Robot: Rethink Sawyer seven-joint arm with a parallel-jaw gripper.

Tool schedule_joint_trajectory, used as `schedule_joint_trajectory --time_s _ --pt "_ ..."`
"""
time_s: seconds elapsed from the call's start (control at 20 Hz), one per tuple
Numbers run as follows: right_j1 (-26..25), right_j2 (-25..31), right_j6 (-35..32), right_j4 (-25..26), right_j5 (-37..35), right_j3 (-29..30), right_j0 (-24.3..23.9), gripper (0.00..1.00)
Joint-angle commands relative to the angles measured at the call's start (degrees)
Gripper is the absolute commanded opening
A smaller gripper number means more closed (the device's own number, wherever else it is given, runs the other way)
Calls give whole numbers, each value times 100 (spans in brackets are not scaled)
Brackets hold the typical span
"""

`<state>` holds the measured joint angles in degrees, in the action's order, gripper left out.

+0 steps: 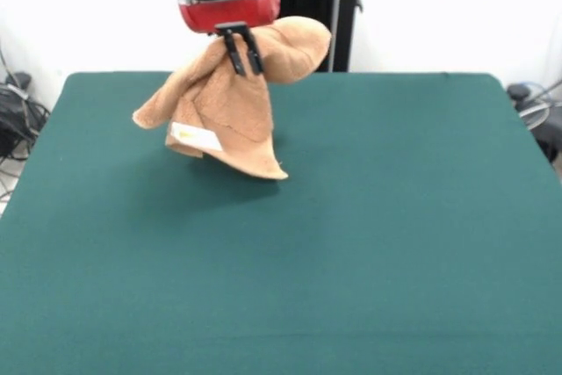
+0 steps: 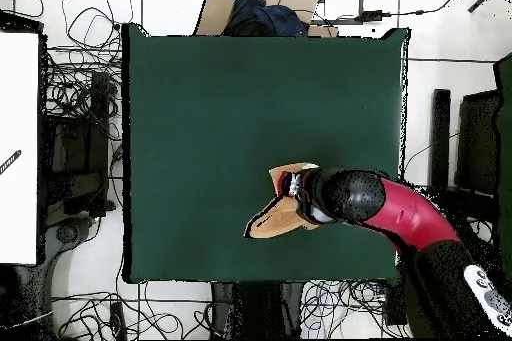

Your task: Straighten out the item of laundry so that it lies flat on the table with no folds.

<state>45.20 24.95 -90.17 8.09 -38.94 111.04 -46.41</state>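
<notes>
The gripper [image 1: 245,52] is pinching the towel [image 1: 230,103] near its top, with the two black fingers pressed together on a bunch of cloth. The towel hangs in the air above the table [image 1: 395,217]. I think it is held up like this so its own weight can pull the folds open before it gets laid down flat. For now it is far from flat. It droops in a crumpled cone, and one lump of cloth sticks out to the side by the red end of the arm [image 1: 230,2].

The front view shows how the towel hangs. A small white label [image 1: 197,137] shows low on the cloth, and one pointed corner dips lowest. A dark shadow lies on the green top under it. The lowest corner looks just above the table or barely touching, and I cannot tell which.

The overhead view shows other things. The towel [image 2: 280,215] is over the part of the table [image 2: 200,107] close to one long edge, not over the middle. The arm [image 2: 400,212] covers part of the cloth, so the pinch is hard to see here. Some cardboard and a dark bag or cloth lie beyond the far edge of the table, away from the towel. Lots of cables [image 2: 75,97] lie on the floor around the table.
</notes>
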Motion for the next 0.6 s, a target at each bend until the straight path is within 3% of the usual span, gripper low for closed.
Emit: schedule_joint_trajectory --time_s 0.05,0.6 --pt "165 638 677 356 94 416 -205 0" --pt "183 866 604 487 281 573 -329 0"
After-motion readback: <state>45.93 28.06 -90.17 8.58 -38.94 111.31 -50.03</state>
